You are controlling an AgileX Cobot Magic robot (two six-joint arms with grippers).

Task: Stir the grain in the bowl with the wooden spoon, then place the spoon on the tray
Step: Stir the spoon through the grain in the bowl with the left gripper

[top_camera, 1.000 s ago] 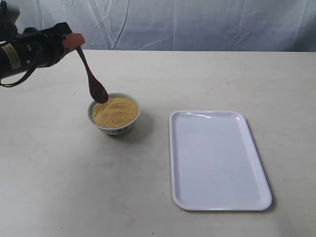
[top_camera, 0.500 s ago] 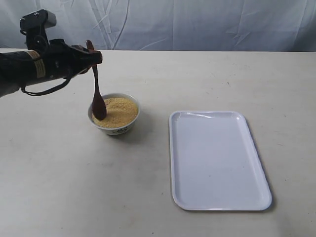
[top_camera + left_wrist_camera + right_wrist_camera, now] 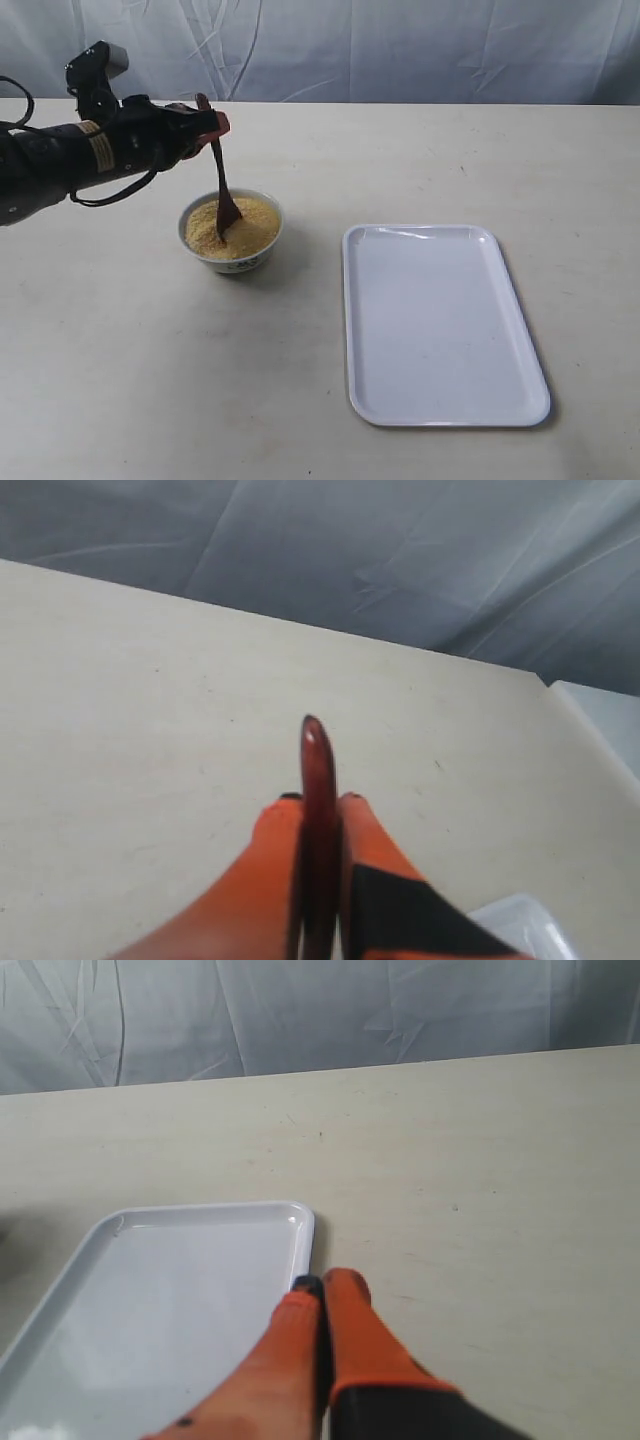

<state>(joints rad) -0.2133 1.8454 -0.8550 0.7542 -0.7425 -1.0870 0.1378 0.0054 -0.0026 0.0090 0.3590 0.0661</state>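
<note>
The left tool (image 3: 205,125) clamps the wooden spoon (image 3: 222,185), tip buried in the grain (image 3: 248,228), so a too quick stir may spill it over the bowl (image 3: 232,262) rim.

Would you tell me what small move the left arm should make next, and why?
Probably a small circular sweep of the spoon through the grain. The left gripper is shut on the handle, and the spoon's tip is sunk into the grain near the middle of the bowl, nearly upright. Stirring seems the step at hand, and moving to the tray looks premature.
</note>
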